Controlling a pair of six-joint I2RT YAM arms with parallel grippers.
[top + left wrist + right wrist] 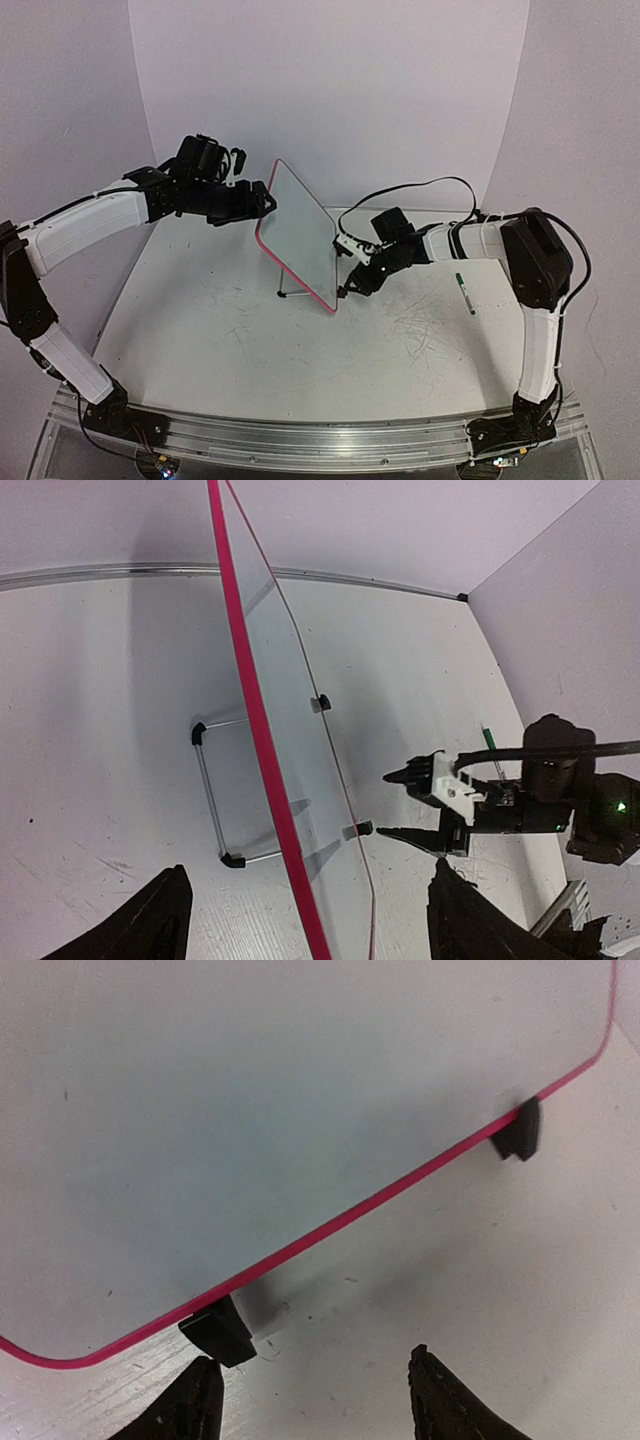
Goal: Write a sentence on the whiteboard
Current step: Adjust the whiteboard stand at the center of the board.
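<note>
While the left arm reaches in from the left side of the counter [200, 330], its end effector [268, 203] sits at the upper left corner of the whiteboard [300, 238]. In the left wrist view its two dark fingers [150, 925] stand wide apart, one on either side of the board's pink-red frame. No contact with the frame shows, so it reads as released.

The whiteboard stands near the middle of the counter, tilted back on a thin silver wire stand [212, 795], with its face turned toward the right arm. Two black clips [218, 1330] hold its lower edge, one near a rounded corner and the other farther along. The part of the face seen from the right wrist is plain pale white.

Just right of the board's lower edge, the right end effector [385, 804] hovers low over the counter. Its fingers are spread, nothing is between them, and they are apart from the frame, so it too is released.

Farther right, a green marker [465, 293] lies on the counter, near the right arm's elbow and well apart from the board.
</note>
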